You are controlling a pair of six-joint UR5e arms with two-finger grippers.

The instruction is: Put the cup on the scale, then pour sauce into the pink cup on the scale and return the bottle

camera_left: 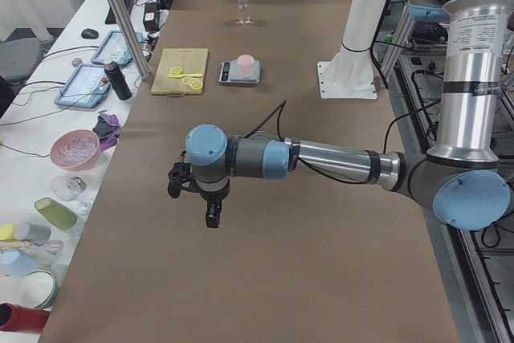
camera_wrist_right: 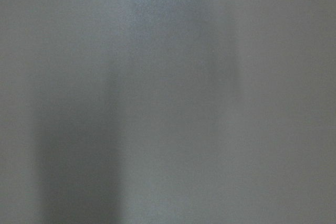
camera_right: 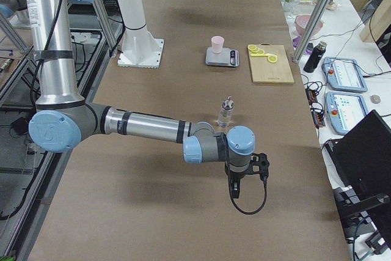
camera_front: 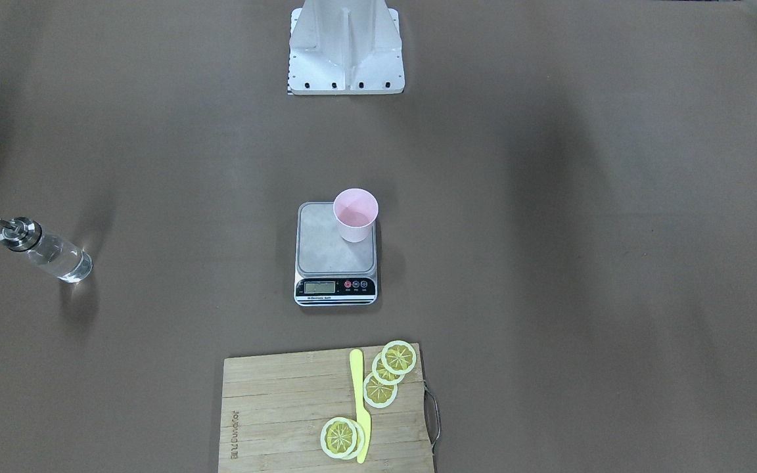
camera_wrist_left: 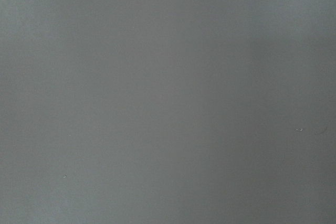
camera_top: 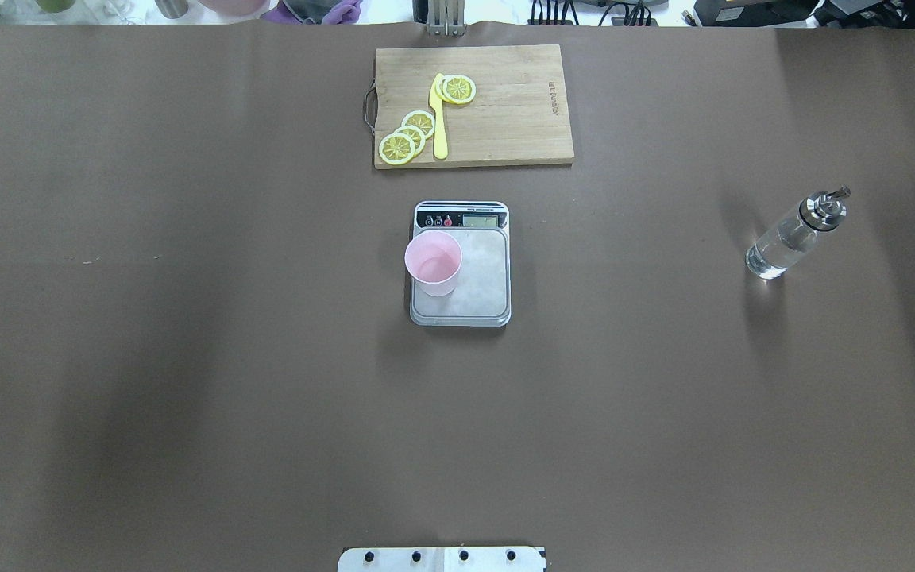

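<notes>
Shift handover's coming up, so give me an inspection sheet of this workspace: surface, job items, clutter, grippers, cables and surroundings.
Surface: brown table cover, no spill seen.
Job's things: cup upright on the scale, toward the platform's robot-left side; bottle upright on the table at the robot's right.
Clutter: cutting board with lemon slices and a yellow knife, beyond the scale.
Grippers: left gripper and right gripper over bare table, far from the job's things; open or shut cannot be told.
Cables: black cable looping at the right wrist.
Surroundings: side benches with tablets and a pink bowl.
</notes>
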